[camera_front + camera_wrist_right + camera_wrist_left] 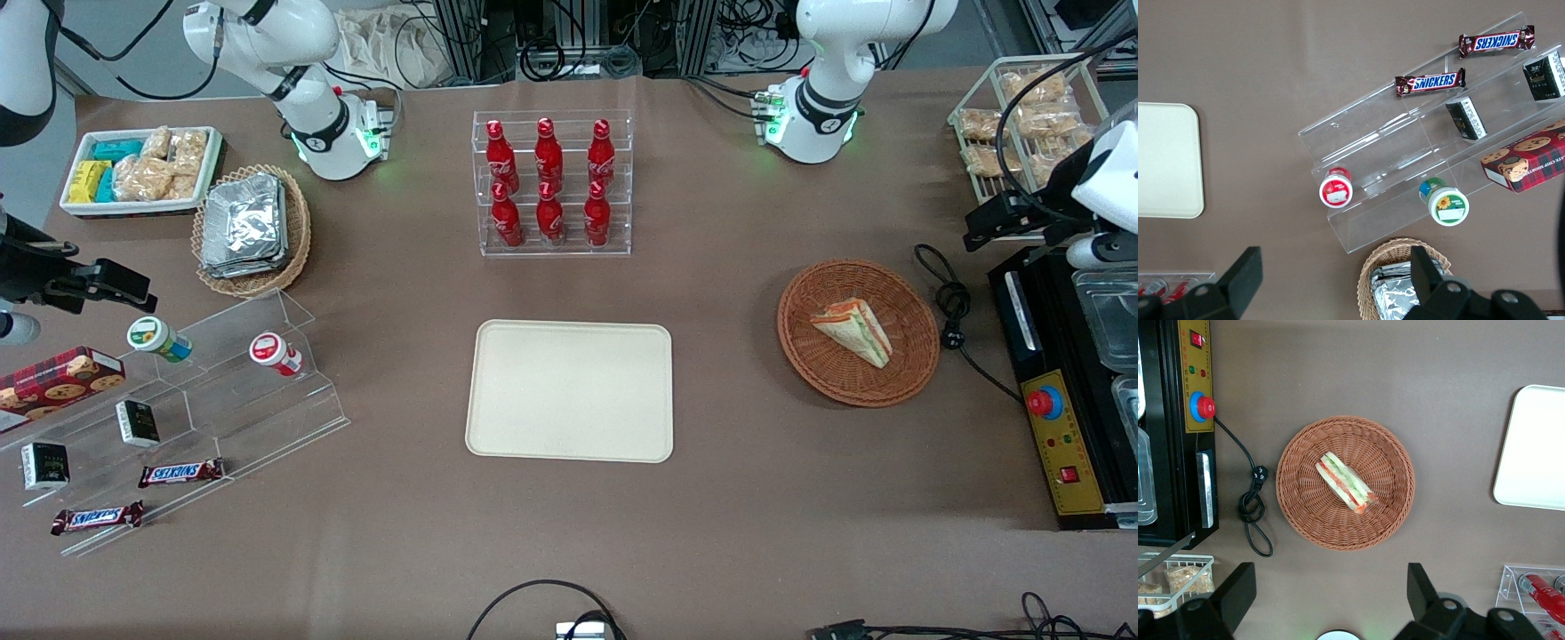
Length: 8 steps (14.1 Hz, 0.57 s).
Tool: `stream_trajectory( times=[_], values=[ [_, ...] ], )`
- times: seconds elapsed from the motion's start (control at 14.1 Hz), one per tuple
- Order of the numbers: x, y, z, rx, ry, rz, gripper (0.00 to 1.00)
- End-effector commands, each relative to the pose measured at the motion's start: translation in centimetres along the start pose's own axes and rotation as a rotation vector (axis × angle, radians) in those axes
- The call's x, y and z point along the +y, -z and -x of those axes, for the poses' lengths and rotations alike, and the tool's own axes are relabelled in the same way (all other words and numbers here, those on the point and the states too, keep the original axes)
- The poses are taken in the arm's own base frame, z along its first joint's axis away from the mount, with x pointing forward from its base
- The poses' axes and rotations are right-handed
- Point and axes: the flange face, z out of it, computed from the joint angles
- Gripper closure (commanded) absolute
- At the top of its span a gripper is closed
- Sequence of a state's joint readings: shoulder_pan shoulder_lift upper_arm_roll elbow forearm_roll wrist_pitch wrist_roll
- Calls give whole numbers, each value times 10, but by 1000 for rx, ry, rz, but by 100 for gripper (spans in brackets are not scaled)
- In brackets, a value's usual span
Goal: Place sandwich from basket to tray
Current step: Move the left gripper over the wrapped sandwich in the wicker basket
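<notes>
The large flat cream-beige rectangular tray lies bare, in the middle of the table. Toward the working arm's end of the table, the small triangular white-bread sandwich with red and green filling rests in the round reddish-brown wicker basket, untouched. Nothing is done yet; reaching, grasping, carrying and setting down all remain. The left arm's gripper hovers high above the basket, fingers spread wide, holding nothing. In the front view it is largely cut off at the frame's edge.
</notes>
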<state>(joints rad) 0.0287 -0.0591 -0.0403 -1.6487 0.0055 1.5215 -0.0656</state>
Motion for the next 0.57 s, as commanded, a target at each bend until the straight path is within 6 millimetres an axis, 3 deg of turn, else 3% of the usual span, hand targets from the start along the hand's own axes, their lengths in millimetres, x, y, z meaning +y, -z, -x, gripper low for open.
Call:
stream_trajectory(
  times=[0.0, 0.28, 0.43, 0.5],
  values=[
    [0, 3, 0, -12, -16, -18, 0],
    [-1, 0, -5, -18, -7, -16, 0],
    [-6, -14, -7, -46, 11, -20, 0],
    [-8, -31, -8, -67, 30, -23, 0]
  ],
)
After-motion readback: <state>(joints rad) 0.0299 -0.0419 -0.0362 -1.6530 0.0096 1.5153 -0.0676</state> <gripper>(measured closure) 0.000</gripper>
